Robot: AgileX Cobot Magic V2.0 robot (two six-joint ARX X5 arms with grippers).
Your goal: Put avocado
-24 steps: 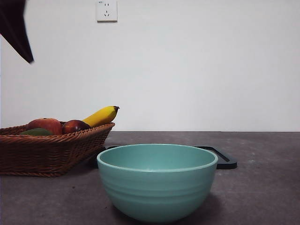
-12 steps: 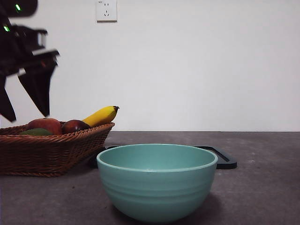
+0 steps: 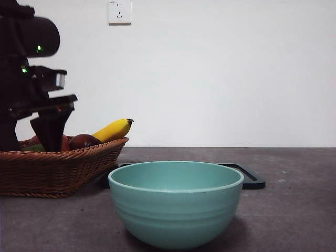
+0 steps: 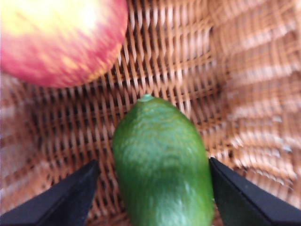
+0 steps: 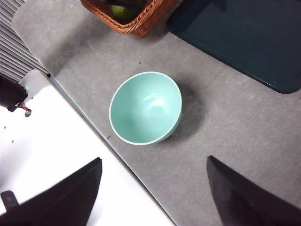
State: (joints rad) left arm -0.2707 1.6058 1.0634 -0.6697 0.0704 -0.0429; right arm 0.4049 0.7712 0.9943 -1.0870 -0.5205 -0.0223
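Dropped a lot in the last second, that left gripper (image 4: 153, 197): it went from a black tip at the top corner of the front view to sitting right down in the basket (image 3: 63, 168). Its jaws are spread wide with the avocado (image 4: 162, 165) lying between them, one jaw on each long side, nothing squeezed yet as far as I can see. Past the fingertips there's a red-yellow apple (image 4: 61, 40) on the wicker floor, close to the avocado's stem end but apart from it.

My guess on handling: firm, dull bumpy skin, so decent grip, but it's egg-shaped and could squirt out lengthwise. Grab across the fat middle, gently.

Teal bowl (image 5: 146, 108) sits well away from that gripper, on the grey table beside a dark tray (image 5: 244, 37). Right gripper (image 5: 153, 188) just hangs high above the bowl, jaws apart, empty.
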